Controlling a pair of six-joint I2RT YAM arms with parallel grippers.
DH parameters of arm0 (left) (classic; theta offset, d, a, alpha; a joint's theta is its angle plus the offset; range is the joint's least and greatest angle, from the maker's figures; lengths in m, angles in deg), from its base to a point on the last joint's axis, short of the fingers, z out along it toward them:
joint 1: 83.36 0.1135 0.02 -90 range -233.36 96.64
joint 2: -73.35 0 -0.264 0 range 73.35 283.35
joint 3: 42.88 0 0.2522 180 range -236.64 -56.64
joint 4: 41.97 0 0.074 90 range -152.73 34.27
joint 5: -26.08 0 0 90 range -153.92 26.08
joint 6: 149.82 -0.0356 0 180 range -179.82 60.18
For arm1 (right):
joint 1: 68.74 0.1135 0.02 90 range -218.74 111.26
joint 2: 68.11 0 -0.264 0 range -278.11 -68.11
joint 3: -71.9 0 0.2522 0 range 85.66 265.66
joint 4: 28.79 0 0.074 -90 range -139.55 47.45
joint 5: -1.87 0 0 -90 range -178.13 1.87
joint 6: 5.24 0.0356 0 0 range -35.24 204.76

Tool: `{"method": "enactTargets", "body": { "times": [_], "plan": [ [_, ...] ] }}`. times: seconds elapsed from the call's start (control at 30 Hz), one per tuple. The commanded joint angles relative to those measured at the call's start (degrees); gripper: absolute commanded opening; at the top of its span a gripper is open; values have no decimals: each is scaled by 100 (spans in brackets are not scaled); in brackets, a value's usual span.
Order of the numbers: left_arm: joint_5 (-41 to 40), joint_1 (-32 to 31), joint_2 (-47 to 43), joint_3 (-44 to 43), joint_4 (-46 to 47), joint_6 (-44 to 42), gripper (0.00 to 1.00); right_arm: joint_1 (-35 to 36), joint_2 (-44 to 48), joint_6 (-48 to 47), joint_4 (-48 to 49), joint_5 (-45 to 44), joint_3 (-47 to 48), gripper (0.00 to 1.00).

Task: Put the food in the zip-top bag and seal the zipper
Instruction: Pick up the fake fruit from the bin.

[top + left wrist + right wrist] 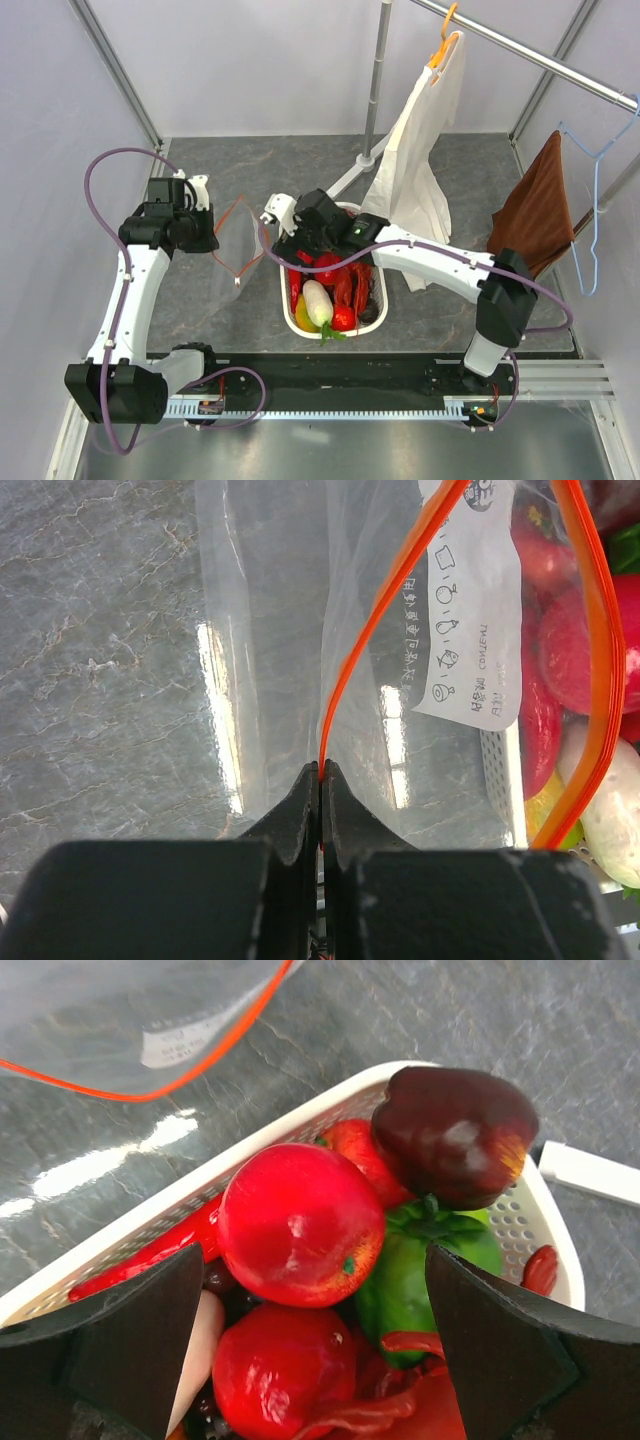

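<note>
— Grey marbled tabletop, pale enclosure walls. Left gripper: status?

— Fully closed. Its black fingers pinch the thin orange-red plastic zipper strip at one end of the mouth of the clear, crinkly zip-top bag.

— Bag condition?

— The mouth stands open, with the strip forming a loop that faces the white slotted oval plastic basket just beside it. The film is glossy, with glare streaks. Whether the bag's lower edge rests on the table cannot be determined.

— Food location?

— In the basket. A glossy red round fruit lies on top, with a second red fruit below it. A smooth green pepper and a lobed dark purple piece lie alongside.

— Right gripper?

— Spread wide over the basket, holding nothing. The top red fruit sits between the two fingers, with a gap visible on each side.

— View differences?

— Only the left wrist view clearly shows the pinch on the strip and the white printed label on the bag. The overhead view, like the left wrist view, shows the elongated white radish and the yellow piece. At far right it also shows a cream cloth and a brown cloth on hangers. The right wrist view gives the purple piece's shape and shine.
</note>
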Motion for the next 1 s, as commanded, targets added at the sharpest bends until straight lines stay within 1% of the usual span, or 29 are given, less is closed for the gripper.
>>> {"method": "enactTargets", "body": {
  "times": [0.0,0.47,0.73,0.83,0.97],
  "plan": [
    [160,27,35,2,229,182,2,151,-272,-2,-10,-441,102,98],
    [221,27,35,54,308,199,2,292,-773,78,280,-653,172,96],
    [239,27,44,55,317,199,2,292,-844,78,280,-697,225,97],
    [230,27,53,72,317,199,2,292,-844,95,315,-741,234,93],
    [230,27,44,72,317,199,2,292,-756,166,342,-767,260,82]
  ]
}}
